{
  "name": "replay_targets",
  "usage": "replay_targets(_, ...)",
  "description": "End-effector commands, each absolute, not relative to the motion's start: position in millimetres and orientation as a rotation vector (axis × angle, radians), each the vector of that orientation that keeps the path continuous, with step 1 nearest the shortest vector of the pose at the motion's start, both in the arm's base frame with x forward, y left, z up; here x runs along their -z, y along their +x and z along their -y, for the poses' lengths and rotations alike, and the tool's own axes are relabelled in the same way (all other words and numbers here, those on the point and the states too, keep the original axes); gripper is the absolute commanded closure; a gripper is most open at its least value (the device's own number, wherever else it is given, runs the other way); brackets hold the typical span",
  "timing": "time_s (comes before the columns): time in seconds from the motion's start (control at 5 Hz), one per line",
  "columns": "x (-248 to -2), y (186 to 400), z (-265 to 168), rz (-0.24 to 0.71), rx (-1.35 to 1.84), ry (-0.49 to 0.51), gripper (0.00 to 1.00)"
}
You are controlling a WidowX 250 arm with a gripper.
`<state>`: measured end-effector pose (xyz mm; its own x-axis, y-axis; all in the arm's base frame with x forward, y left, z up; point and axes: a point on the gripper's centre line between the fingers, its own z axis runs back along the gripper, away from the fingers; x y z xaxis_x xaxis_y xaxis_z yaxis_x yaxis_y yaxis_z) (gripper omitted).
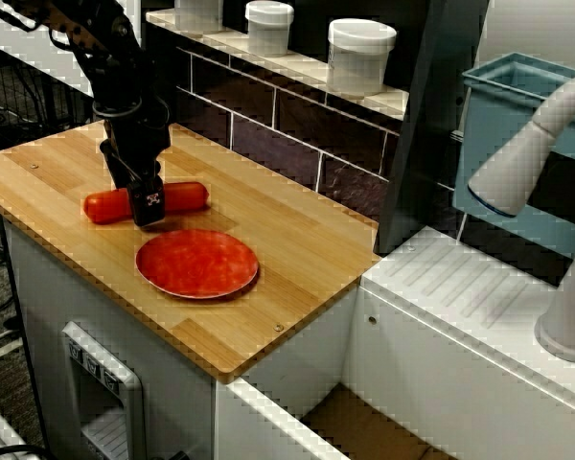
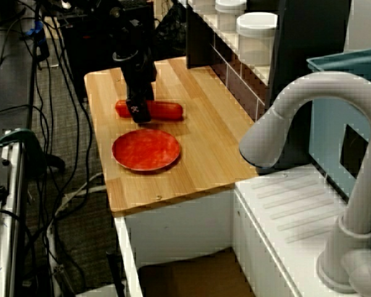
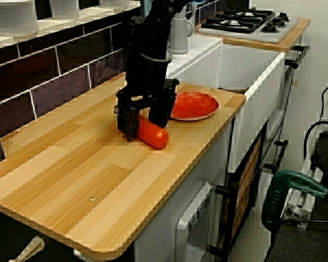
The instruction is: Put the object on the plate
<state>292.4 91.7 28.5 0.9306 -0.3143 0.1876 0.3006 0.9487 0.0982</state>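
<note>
The object, a smooth red-orange sausage, lies on the wooden counter just behind the plate; it also shows in the side view and the low view. The flat red-orange plate sits near the counter's front edge, bare, and shows in the other views. My black gripper points straight down over the sausage's middle, with one finger on each side of it. The fingers look pressed against the sausage at counter level. The gripper hides the sausage's middle.
White lidded jars stand on the tiled ledge behind the counter. A dark post rises at the counter's right end, with a white sink unit and grey faucet beyond. The counter edge is close in front of the plate.
</note>
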Motion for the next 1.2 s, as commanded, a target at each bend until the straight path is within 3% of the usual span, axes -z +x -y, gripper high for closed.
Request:
replay_targets(0.0, -41.9, 297.6, -99.2, 0.231, 0.323, 0.075, 1.00)
replay_targets(0.2, -56.6, 294.7, -104.9, 0.234, 0.317, 0.052, 1.00)
replay_targets(0.6, -97.8, 263.1, -89.1, 0.302, 0.388, 0.037, 1.00)
replay_targets(0.8, -108.4, 246.0, -78.6, 0.318, 0.412, 0.027, 1.00)
replay_targets(1.0, -98.3, 233.1, -55.6, 0.344, 0.437, 0.073, 1.00)
